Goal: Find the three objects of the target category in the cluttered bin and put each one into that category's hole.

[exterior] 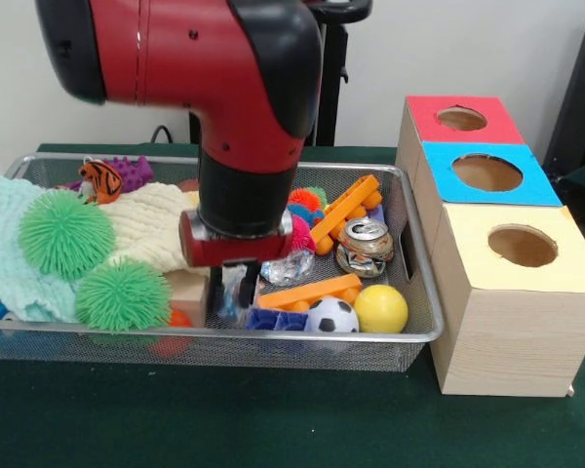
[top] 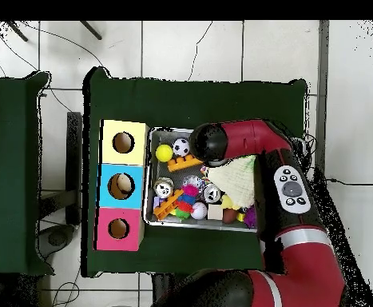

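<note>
The bin (exterior: 409, 336) sits on the green table (exterior: 273, 429), its right wall just beside the wooden sorting box (exterior: 512, 327).

Front view, left to right: pale green cloth (exterior: 5, 253) heaped against the left wall, with two green spiky balls (exterior: 66, 234) on it; a tiger toy (exterior: 101, 179) and a purple spiked toy (exterior: 134, 171) at the far rim. At centre the arm comes down into the bin and hides the middle contents. The gripper (exterior: 236, 288) is low among the clutter, by a crumpled clear plastic piece (exterior: 292, 265); finger spread and any hold: cannot tell, the tips are buried among objects.

Right of the gripper: two orange toothed bars (exterior: 344, 208), a crushed can (exterior: 365, 246), a small soccer ball (exterior: 331, 315) and a yellow ball (exterior: 380, 308) against the near rim.

Box tops, near to far: yellow hole (exterior: 523, 246), blue hole (exterior: 487, 173), red hole (exterior: 461, 118).

Open room: bare table in front of the bin. In the overhead view the bin (top: 151, 177) touches or nearly touches the box (top: 122, 185).
</note>
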`<state>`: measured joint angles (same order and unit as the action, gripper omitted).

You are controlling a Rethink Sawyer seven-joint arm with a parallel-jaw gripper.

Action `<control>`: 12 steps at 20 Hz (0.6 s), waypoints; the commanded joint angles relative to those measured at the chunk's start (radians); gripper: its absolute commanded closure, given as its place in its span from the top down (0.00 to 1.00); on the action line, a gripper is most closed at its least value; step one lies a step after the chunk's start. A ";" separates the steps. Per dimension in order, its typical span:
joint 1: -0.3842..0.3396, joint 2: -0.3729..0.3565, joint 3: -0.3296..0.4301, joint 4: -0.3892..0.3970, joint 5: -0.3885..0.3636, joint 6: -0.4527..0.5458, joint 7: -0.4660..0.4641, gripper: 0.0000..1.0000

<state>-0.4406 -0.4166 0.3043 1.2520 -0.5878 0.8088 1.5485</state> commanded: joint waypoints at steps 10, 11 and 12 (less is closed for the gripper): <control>0.022 -0.255 0.032 0.085 0.224 0.321 0.000 0.00; 0.025 -0.263 0.032 0.082 0.236 0.335 0.007 0.00; 0.026 -0.270 0.031 0.081 0.247 0.344 0.013 0.00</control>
<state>-0.4287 -0.6068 0.3042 1.2782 -0.4096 1.0029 1.5485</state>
